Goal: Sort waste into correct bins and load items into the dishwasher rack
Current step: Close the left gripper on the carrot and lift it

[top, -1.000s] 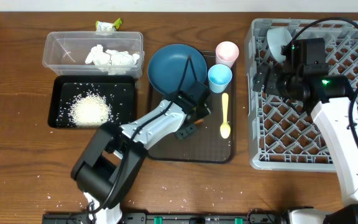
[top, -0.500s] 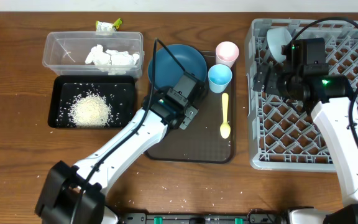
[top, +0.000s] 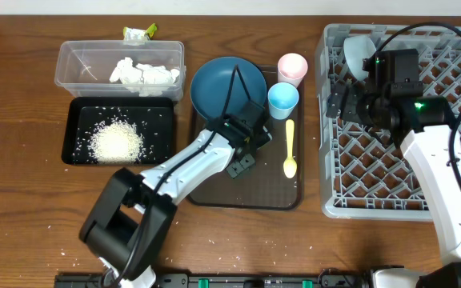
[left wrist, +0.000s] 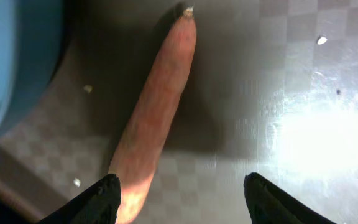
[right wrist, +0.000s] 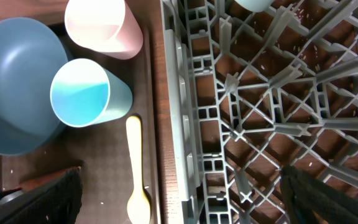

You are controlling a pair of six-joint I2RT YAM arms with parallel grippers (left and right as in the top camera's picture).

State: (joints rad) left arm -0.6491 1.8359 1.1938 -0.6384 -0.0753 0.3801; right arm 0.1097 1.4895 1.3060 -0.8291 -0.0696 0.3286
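Perhaps a robot lab: wooden table [top: 22, 208], dishwasher rack [top: 324, 144].

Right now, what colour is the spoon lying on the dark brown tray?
The spoon is pale yellow, clearest in the overhead view.

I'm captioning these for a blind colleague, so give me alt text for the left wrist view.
A small orange carrot lies on the dark-brown serving tray, with the open jaws' two dark tips at the bottom edge, one on each side of its thick end. The rim of the dark blue plate shows at left; rice grains dot the tray.
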